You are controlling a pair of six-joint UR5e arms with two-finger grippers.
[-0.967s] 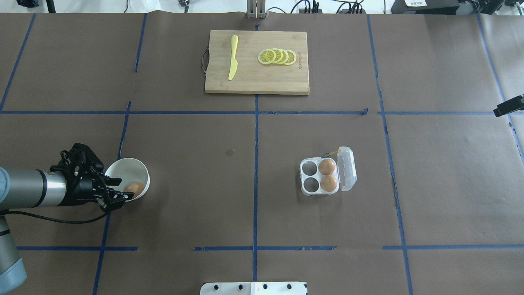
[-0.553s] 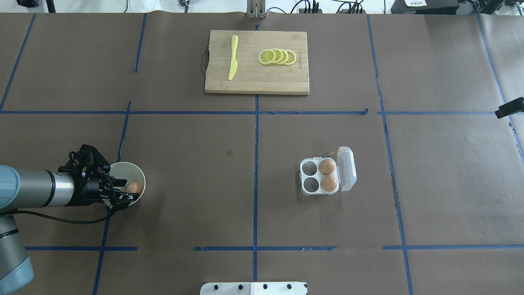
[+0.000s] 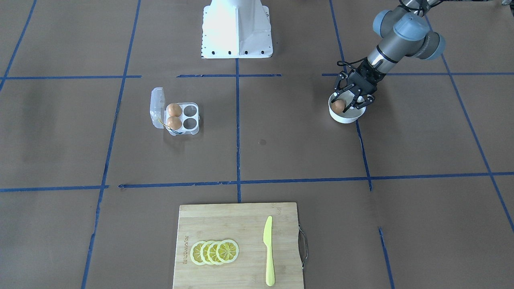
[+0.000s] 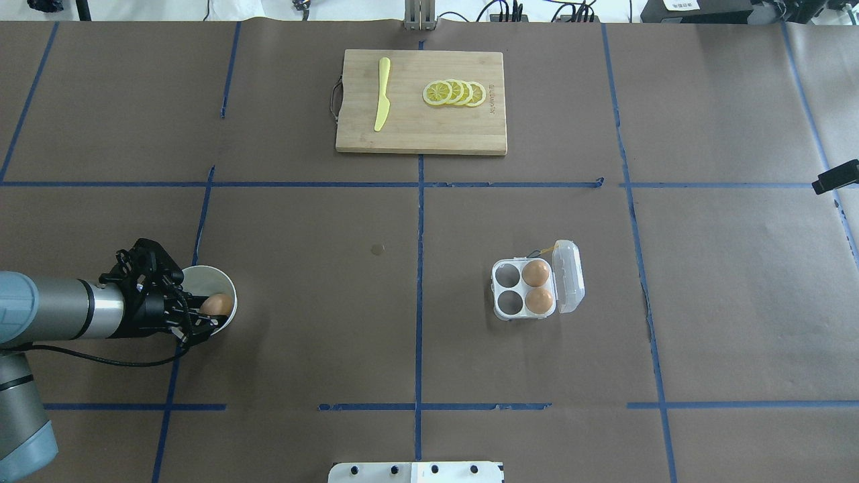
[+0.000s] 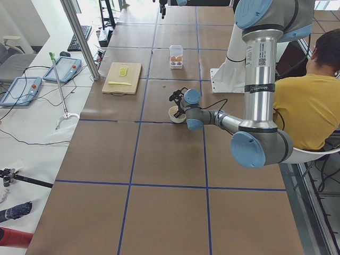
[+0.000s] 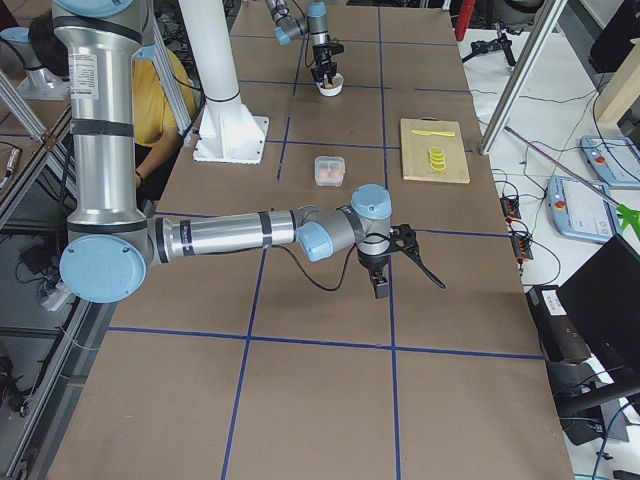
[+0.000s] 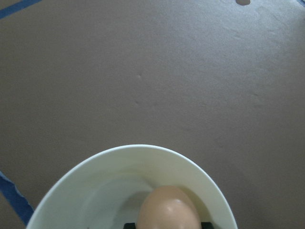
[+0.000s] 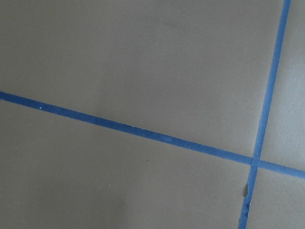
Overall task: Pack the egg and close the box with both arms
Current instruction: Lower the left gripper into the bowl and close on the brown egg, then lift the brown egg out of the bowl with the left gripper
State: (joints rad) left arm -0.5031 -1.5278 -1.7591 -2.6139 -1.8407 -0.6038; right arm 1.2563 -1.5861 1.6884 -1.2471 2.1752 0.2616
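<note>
Pick-up step: the left gripper (image 4: 209, 310) is clamped on the egg (image 4: 217, 305) inside the white bowl (image 4: 208, 270); next, lift it clear and carry it to an empty cup (image 4: 508, 302) of the open box (image 4: 523, 289).

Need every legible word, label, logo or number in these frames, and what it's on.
Nothing here is legible as text.
Cutting board: engraved brand mark near one short edge, too small to read.
Left arm: white sticker and lettering on the tube, blurred.
Right arm: white sticker on the tube, blurred.
Egg, box, bowl: no markings visible.
</note>
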